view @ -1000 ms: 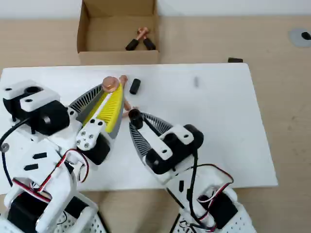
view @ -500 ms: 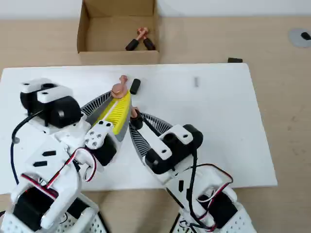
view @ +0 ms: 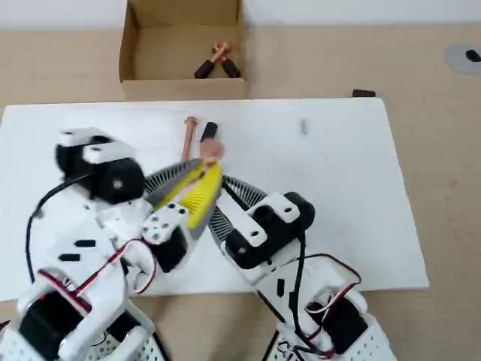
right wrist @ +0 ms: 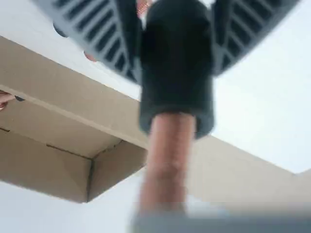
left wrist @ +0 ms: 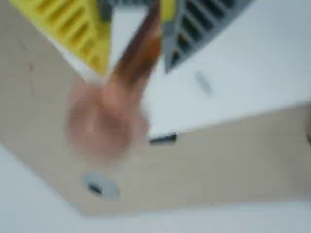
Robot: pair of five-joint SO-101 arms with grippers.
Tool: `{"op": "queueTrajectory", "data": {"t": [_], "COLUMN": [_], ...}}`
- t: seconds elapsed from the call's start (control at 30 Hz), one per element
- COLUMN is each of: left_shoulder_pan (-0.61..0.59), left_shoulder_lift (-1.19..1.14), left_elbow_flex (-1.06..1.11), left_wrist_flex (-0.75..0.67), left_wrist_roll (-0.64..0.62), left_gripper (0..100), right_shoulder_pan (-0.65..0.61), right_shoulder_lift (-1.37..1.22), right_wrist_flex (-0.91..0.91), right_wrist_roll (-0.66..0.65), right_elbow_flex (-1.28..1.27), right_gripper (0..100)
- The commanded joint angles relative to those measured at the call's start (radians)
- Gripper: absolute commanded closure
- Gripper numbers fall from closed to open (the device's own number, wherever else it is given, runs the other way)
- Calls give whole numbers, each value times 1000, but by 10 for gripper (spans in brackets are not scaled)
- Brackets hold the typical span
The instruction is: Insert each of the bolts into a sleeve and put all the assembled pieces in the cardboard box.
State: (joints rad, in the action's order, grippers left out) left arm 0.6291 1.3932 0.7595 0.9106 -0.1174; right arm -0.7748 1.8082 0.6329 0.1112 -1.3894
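Observation:
My left gripper (view: 208, 164), with one yellow finger, is shut on a copper bolt (view: 211, 148) over the white mat (view: 338, 188). The left wrist view shows that bolt (left wrist: 138, 53) pinched between the yellow and grey fingers, its head toward the camera. My right gripper (right wrist: 175, 65) is shut on a black sleeve (right wrist: 177, 73), and a copper shaft (right wrist: 167, 160) meets the sleeve's open end. In the high view the left gripper's yellow finger covers the right gripper's tips. The cardboard box (view: 135, 45) holds two assembled pieces (view: 218, 62).
A loose bolt (view: 188, 135) and a loose black sleeve (view: 208, 131) lie on the mat just beyond the grippers, close to the box's near wall. A small black part (view: 364, 93) rests on the wooden table past the mat's far edge.
The left arm has swung right with the bolt, bringing it from left of the loose pieces to the right gripper's sleeve. The right arm has stayed put.

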Motion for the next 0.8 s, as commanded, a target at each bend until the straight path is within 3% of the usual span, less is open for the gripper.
{"op": "queueTrajectory", "data": {"t": [0.0,0.5,0.77], "left_shoulder_pan": [25,25,21], "left_shoulder_lift": [4,-2,-5], "left_elbow_flex": [-14,-161,-388], "left_wrist_flex": [20,170,402], "left_wrist_roll": [-9,-5,74], "left_gripper": [863,832,832], "right_shoulder_pan": [-13,-7,151], "right_shoulder_lift": [125,117,116], "right_wrist_flex": [-23,-23,-32], "right_wrist_roll": [8,8,6], "right_elbow_flex": [39,36,25], "right_gripper": [988,988,989]}}
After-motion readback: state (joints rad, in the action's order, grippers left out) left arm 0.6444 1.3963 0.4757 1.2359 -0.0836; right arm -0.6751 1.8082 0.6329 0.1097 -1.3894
